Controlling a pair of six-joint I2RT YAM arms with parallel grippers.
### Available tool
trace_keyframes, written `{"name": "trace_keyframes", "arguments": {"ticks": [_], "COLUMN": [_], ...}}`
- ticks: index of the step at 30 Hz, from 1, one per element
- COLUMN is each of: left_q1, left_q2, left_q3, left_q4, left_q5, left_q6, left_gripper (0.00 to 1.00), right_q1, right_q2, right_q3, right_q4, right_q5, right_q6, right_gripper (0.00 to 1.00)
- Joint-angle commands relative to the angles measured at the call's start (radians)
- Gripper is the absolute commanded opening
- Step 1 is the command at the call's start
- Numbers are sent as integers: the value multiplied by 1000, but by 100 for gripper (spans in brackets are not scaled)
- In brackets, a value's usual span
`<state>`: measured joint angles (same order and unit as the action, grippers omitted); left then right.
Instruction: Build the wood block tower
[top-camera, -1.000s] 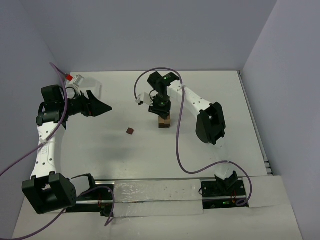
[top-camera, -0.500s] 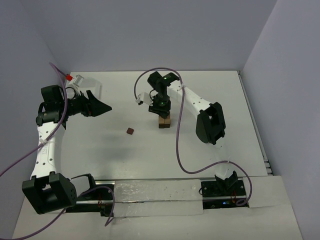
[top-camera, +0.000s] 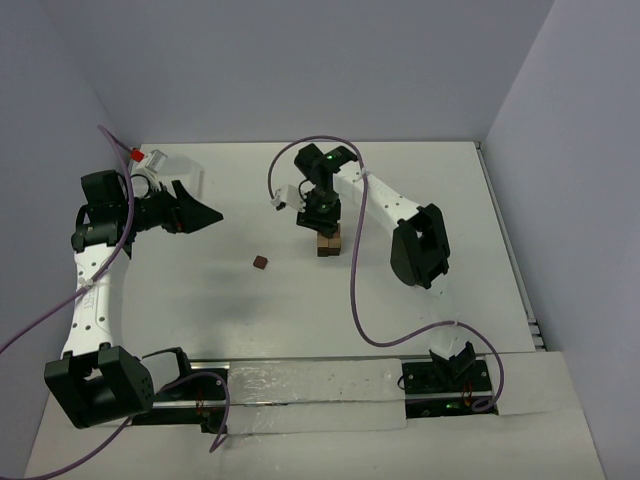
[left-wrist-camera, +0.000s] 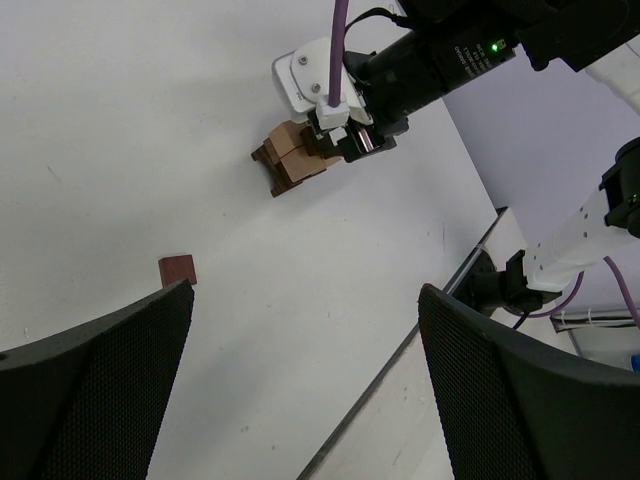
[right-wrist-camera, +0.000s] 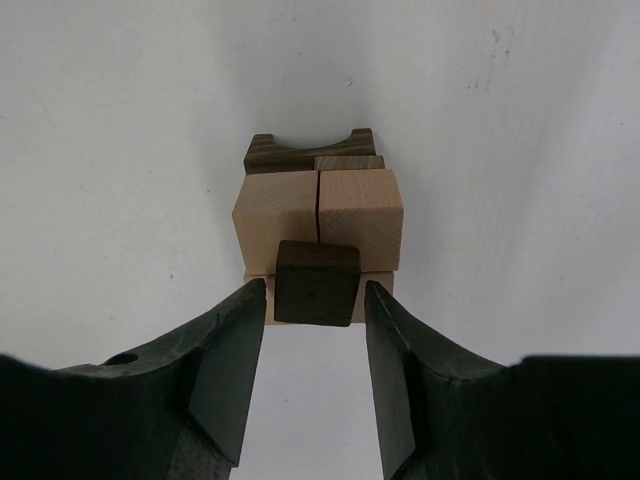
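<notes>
White desk (top-camera: 430, 300), seen from the near edge towards the far wall. Nearest lies one loose dark brown wooden cube (top-camera: 261, 262), alone left of centre and well apart from the stack.

Beyond it, right of centre, stands the small tower of tan and dark brown wooden cubes (right-wrist-camera: 318, 205). Its upper layer is a pair of tan cubes side by side, with a dark brown notched piece (right-wrist-camera: 305, 150) at its left side.

A single dark brown cube (right-wrist-camera: 317, 283) sits at the tower's right side, across the seam of the tan pair. Whether it rests squarely on the layer beneath cannot be told.

The right fingers (right-wrist-camera: 225, 360) flank this cube, with a thin sliver of light on each side, so they stand slightly parted and are not clamping it.

The left fingers (left-wrist-camera: 100, 390) hang spread wide at the far left, holding nothing (their own camera looks across at the tower). Beyond them a clear plastic container (top-camera: 170, 165) sits in the far left corner.

Hazards:
- The clearance beside the cube is slight, so a lift that is not straight could let a finger drag the cube off.
- A brushing finger could also shove the tan pair askew.
- If the cube overhangs the right edge, it may tip once unsupported.
</notes>
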<state>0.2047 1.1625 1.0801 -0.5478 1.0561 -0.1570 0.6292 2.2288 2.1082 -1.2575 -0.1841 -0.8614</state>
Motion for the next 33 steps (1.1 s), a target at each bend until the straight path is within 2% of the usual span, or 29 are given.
{"name": "trace_keyframes", "arguments": {"ticks": [1, 6, 11, 14, 18, 23, 27, 30, 33], "left_q1": [9, 9, 9, 10, 16, 41, 65, 76, 82], "left_q2": [-3, -3, -4, -5, -7, -18, -21, -21, -21], "left_q3": [44, 44, 43, 43, 40, 39, 41, 53, 72], "left_q4": [39, 37, 42, 43, 60, 88, 106, 88, 56], "left_q5": [33, 32, 32, 31, 26, 22, 38, 42, 44], "left_q6": [1, 1, -2, -7, -28, -78, -98, -88, -61], "left_gripper": [99, 99, 99, 99, 99, 99, 99, 99, 99], "right_q1": [-10, -9, -2, 19, 78, 165, 236, 285, 300], "right_q2": [-3, -19, -56, -104, -193, -210, -136, -72, 17], "right_q3": [30, 45, 151, 230, 267, 196, 136, 98, 130], "right_q4": [27, 22, 3, 11, 127, 235, 294, 362, 374], "right_q5": [-1, 5, 10, 26, 74, 52, 14, -11, -5], "right_q6": [-3, 2, 24, 58, 156, 341, 467, 518, 542], "right_gripper": [53, 59, 67, 78, 85, 85, 79, 77, 77]}}
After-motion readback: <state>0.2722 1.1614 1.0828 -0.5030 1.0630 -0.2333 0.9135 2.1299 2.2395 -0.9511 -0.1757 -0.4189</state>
